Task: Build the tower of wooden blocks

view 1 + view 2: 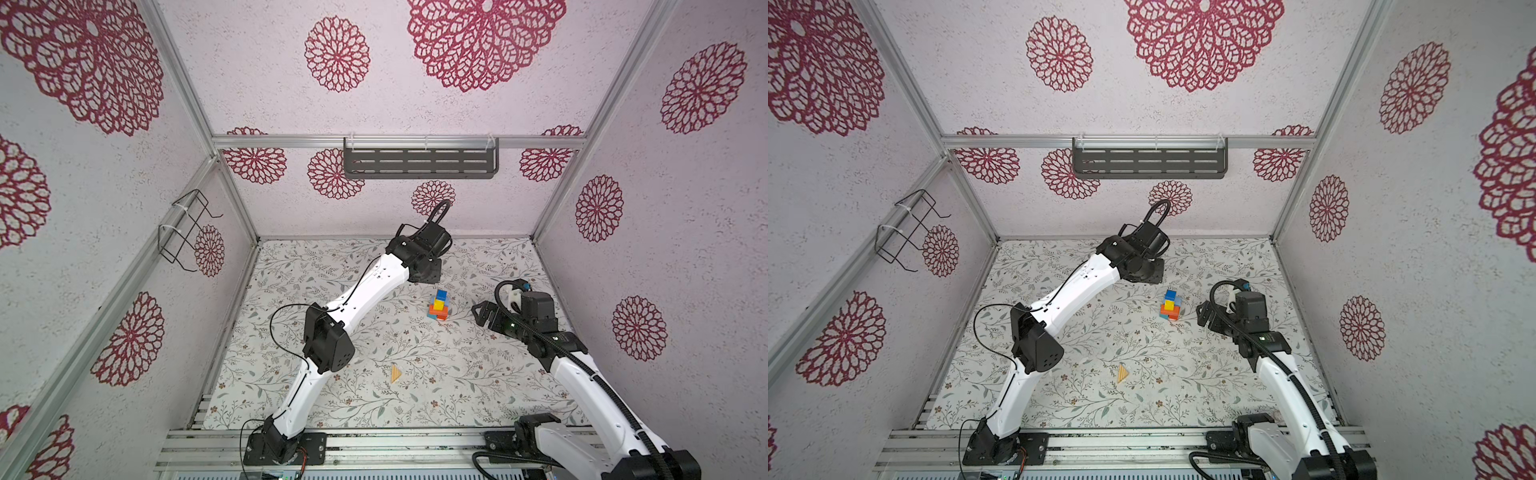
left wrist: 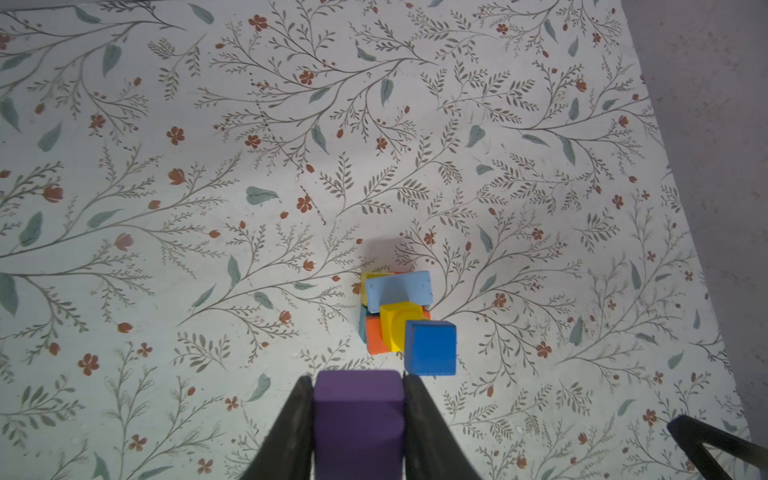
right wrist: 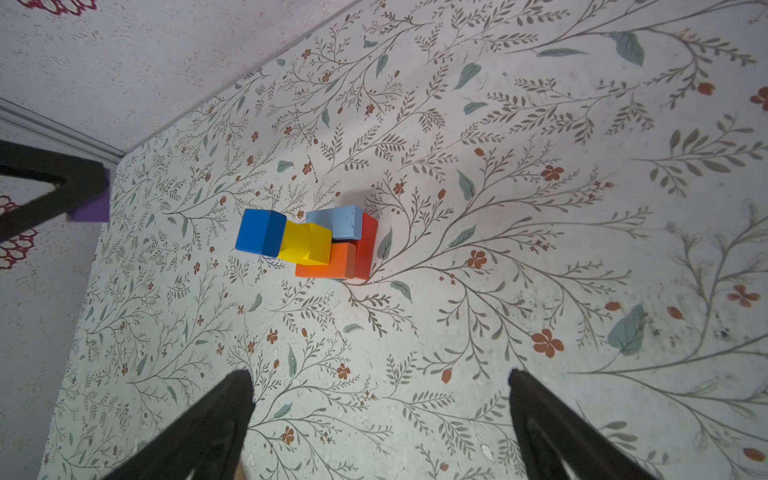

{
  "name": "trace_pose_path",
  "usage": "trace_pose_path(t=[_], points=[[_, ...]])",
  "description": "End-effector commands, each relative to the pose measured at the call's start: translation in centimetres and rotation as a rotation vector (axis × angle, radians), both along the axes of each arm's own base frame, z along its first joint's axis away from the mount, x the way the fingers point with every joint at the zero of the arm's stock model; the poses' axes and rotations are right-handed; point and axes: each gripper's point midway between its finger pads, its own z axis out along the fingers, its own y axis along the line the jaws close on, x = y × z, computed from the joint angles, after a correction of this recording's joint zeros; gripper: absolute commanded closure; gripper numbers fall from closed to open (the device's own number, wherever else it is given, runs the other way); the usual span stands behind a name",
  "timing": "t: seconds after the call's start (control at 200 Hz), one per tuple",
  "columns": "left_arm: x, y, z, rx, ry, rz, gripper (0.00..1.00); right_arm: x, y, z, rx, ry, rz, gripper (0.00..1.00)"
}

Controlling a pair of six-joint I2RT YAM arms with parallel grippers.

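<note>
Here, left tool [image 2: 357, 380] (clamping purple block [image 2: 358, 419]), tower [image 2: 395, 320] just ahead

The tabletop [image 2: 166, 291] wears a matt, paper-like printed sheet, faintly scuffed. The tower [image 3: 320, 245] is made of painted wood blocks. Their paint is flat and chalky, with small dark specks on the pale blue one [image 2: 399, 286]. The purple block [image 2: 358, 419] has the same matt coat, and the fingers [image 2: 291, 436] of the left tool [image 2: 357, 380] are dull black plastic. The wedge [image 1: 395, 373] is bare wood with visible grain lines. The arm shells [image 1: 374, 286] are smooth white plastic with a slight sheen. The frame rails [image 1: 291, 142] look like brushed metal — the walls [image 1: 415, 104] rough and stippled.
</note>
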Motion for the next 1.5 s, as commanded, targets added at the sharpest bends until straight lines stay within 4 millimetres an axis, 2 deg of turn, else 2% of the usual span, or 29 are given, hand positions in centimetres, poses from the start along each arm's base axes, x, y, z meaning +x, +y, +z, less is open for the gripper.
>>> trace_pose_path(t=[0.0,0.235,0.455,0.821,1.061,1.491], points=[[-0.7,-1.4,-0.2,-0.024,0.015,-0.014,0.70,0.2,-0.2,1.2,0.009,-0.044,-0.010,0.01],[-1.0,-2.9,-0.4,-0.048,0.009,-0.032,0.70,0.0,-0.3,0.9,-0.003,-0.037,-0.008,0.01],[-1.3,-3.9,-2.1,-0.038,0.031,-0.046,0.70,0.0,-0.4,0.6,-0.007,-0.031,-0.006,0.01],[-1.1,-4.7,-2.7,-0.049,0.031,-0.065,0.70,0.1,-0.4,0.2,-0.017,-0.021,-0.001,0.01],[-1.3,-5.4,-4.0,-0.042,0.045,-0.104,0.71,0.2,-0.5,0.2,-0.032,-0.019,0.001,0.01],[-1.2,-5.9,-4.2,-0.039,0.035,-0.127,0.71,0.3,-0.4,-0.1,-0.031,-0.013,0.007,0.01]])
